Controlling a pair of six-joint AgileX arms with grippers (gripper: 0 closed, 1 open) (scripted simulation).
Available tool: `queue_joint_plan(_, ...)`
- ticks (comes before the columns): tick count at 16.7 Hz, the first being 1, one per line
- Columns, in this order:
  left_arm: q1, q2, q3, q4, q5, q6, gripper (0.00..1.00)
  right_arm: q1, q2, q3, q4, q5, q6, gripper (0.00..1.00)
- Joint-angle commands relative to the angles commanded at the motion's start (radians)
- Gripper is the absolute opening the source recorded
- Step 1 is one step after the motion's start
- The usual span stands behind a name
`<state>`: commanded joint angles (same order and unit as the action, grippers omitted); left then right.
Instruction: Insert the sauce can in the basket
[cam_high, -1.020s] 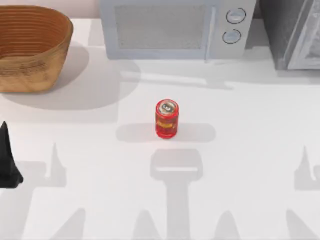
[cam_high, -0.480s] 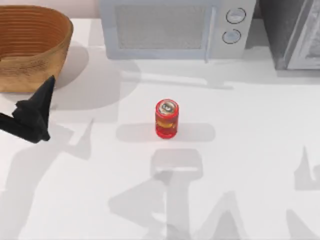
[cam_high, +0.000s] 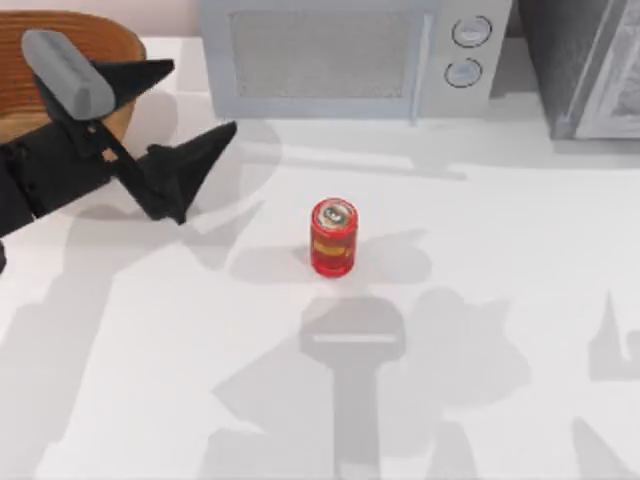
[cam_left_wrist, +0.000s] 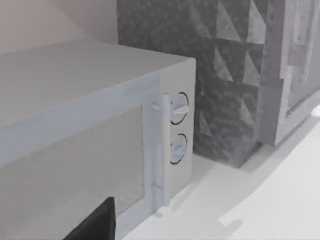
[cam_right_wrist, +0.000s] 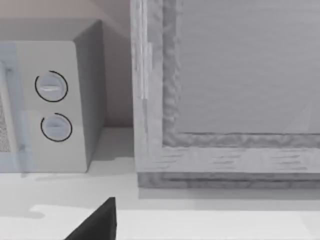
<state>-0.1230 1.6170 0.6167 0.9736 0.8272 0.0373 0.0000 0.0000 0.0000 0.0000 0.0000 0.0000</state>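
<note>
Your left end effector spread wide, 2 fingers apart, holding nothing, above desk just beside basket. Sauce can upright mid-desk, well apart from basket. Microwave behind can.

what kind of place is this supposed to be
Probably a simulated kitchen counter: a pale grey microwave with two round dials sits at the back of the white table, with a tan woven wicker basket and a small red sauce can nearby.
</note>
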Motion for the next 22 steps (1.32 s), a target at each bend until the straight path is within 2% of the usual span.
queue_joint_plan(6, -0.042, 0.548, 0.209, 0.329, 0.28, 0.012, 1.0, 0.0, 0.0, 0.0, 0.0, 0.0, 0.0, 1.0)
queue_joint_plan(11, -0.063, 0.836, 0.318, 0.502, 0.427, 0.019, 1.0, 0.0, 0.0, 0.0, 0.0, 0.0, 0.0, 1.0)
queue_joint_plan(14, -0.068, 0.9, 0.342, 0.54, 0.459, 0.02, 1.0, 0.0, 0.0, 0.0, 0.0, 0.0, 0.0, 1.0)
queue_joint_plan(20, -0.066, 0.898, 0.341, 0.537, 0.456, 0.02, 1.0, 0.0, 0.0, 0.0, 0.0, 0.0, 0.0, 1.0)
queue_joint_plan(22, -0.095, 0.903, 0.361, 0.527, 0.432, 0.018, 1.0, 0.0, 0.0, 0.0, 0.0, 0.0, 0.0, 1.0)
